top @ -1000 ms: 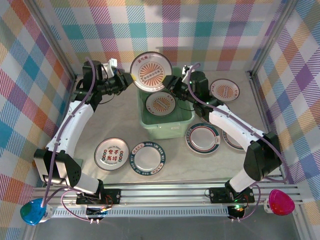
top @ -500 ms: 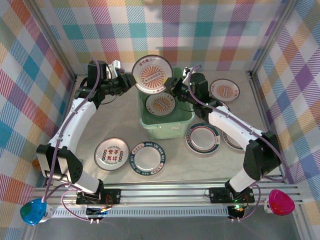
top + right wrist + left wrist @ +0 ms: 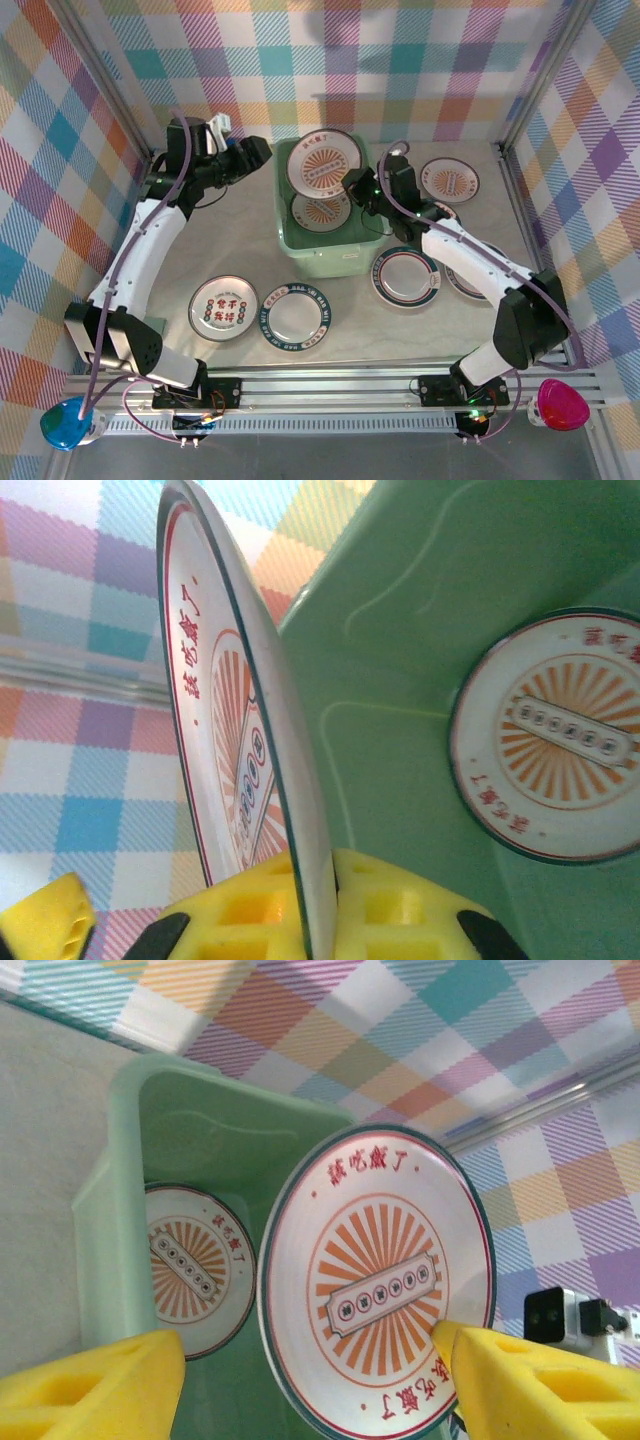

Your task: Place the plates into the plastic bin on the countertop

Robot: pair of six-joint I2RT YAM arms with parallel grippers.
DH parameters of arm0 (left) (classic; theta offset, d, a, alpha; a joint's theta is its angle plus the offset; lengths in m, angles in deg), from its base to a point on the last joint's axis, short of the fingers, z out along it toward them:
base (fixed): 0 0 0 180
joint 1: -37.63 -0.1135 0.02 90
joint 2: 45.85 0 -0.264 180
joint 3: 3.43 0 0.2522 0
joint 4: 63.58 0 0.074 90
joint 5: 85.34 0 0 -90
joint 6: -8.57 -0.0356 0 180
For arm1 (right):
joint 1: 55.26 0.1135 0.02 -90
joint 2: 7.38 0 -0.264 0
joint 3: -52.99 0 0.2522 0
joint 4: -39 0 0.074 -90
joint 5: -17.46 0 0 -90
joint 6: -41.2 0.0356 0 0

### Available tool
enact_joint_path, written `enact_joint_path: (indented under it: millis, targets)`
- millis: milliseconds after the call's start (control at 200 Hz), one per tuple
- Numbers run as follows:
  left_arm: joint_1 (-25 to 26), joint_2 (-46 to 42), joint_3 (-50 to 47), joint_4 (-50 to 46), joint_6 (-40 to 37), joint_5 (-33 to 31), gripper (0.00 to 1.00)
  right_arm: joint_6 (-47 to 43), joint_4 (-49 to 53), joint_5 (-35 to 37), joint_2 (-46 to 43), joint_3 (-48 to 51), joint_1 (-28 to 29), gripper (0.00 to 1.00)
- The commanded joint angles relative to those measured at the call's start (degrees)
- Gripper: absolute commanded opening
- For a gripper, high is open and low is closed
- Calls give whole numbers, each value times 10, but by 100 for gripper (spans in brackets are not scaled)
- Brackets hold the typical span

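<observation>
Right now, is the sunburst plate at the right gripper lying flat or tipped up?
Tipped up: the sunburst plate stands nearly on edge, its rim pinched by the right gripper over the plastic bin.

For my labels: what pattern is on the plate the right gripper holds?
Plate: orange sunburst rays, red characters; clearest in left wrist view.

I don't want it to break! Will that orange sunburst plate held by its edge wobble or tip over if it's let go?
Probably stiff: the plate looks flat though the right pincer pinches only its rim. Tilted over the plastic bin, it would likely tip flat inside. Its glossy face may be slippery.
</observation>
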Motion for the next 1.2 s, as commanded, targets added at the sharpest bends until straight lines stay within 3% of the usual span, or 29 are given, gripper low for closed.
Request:
enact_joint_path:
  millis: [0,335,510,850,1015,1195]
  targets:
    - [-23,-8,8,-31,0,-21,71,15,96,62,-11,-55,9,0]
    - [-29,40,-37,6,24,22,71,75,247,170,59,-147,44,0]
    - [-29,75,-40,11,6,32,70,101,310,189,108,-209,48,0]
    - [-6,139,-34,-6,-22,35,66,177,391,167,206,-288,54,0]
    - [-2,147,-65,12,-11,42,57,181,468,154,266,-371,55,0]
    - [1,152,-81,8,-14,49,47,216,427,131,286,-350,55,0]
